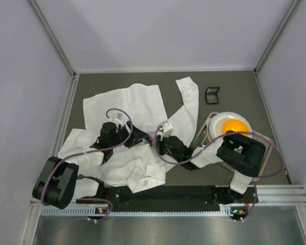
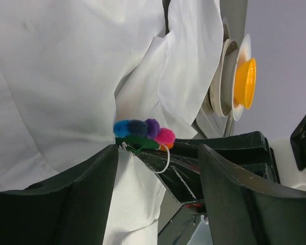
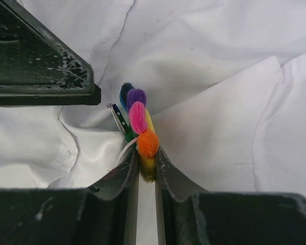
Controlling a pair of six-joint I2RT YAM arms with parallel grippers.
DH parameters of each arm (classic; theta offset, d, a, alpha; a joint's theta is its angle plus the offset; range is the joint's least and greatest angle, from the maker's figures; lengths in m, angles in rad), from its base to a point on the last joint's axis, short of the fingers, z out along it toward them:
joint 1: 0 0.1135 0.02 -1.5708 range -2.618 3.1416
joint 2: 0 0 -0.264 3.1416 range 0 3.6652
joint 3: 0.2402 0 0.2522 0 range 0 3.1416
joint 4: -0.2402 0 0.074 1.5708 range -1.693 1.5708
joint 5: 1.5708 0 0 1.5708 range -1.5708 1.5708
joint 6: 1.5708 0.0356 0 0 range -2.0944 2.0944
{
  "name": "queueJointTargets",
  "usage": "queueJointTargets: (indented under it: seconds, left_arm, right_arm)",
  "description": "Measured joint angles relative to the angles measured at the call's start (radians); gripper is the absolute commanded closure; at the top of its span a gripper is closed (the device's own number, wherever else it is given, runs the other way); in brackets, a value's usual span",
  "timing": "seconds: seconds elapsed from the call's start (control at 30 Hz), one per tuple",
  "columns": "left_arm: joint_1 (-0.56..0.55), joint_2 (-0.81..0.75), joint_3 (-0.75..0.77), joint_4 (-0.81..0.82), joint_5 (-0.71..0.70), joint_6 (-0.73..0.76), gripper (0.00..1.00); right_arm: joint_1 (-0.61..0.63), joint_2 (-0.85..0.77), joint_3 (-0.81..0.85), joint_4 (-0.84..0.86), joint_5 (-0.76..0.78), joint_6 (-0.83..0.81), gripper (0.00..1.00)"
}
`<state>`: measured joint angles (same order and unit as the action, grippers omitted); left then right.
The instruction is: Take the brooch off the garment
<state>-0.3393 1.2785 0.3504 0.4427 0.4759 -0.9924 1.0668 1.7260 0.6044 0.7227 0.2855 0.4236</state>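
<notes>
- At the bottom of the right wrist view, we see the right gripper [image 3: 147, 153] with its two tips nearly together. They pinch the lower edge of the brooch [image 3: 137, 116].
- The brooch stands on edge above those tips. Its orange, pink, purple and blue tufts are stacked upward, and a green backing with a thin metal pin shows on its left side.
- In the left wrist view, the left gripper [image 2: 159, 150] has its jaws spread wide and holds nothing. One finger is at lower left and the other at lower right, with the brooch in the gap between them at mid-frame.
- The brooch lies against a fold of the shirt [image 1: 137, 102]. We cannot tell whether the pin passes through the cloth.
- From above, both grippers meet just below the middle of the frame, on top of the crumpled white shirt. The shirt covers the left and centre of the dark table [image 1: 239, 87].
- To the right of the shirt, an orange bowl [image 1: 233, 125] sits on a white plate [image 1: 220, 117].
- Farther back, in the upper right of the table, a small black box [image 1: 212, 95] lies apart from the cloth.
</notes>
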Motion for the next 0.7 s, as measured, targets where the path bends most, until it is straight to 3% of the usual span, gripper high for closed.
queueJointTargets:
  seconds: [0.1, 0.2, 0.27, 0.47, 0.7]
  left_arm:
    - [-0.003, -0.051, -0.025, -0.003, -0.028, -0.017, 0.29]
    - [-0.003, -0.080, -0.043, -0.011, -0.052, -0.031, 0.37]
    - [-0.004, -0.094, -0.053, -0.016, -0.066, -0.035, 0.49]
    - [-0.011, -0.095, -0.072, -0.018, -0.081, -0.049, 0.68]
    - [-0.026, -0.096, -0.091, -0.018, -0.103, -0.053, 0.76]
  right_arm:
    - [0.000, 0.007, 0.002, 0.007, 0.016, 0.000, 0.88]
    - [0.000, 0.018, 0.014, 0.007, 0.031, 0.000, 0.85]
    - [0.000, 0.018, 0.015, 0.007, 0.035, 0.000, 0.83]
    - [0.000, 0.018, 0.019, -0.011, 0.035, 0.010, 0.68]
    - [0.000, -0.002, 0.067, -0.159, 0.024, -0.004, 0.51]
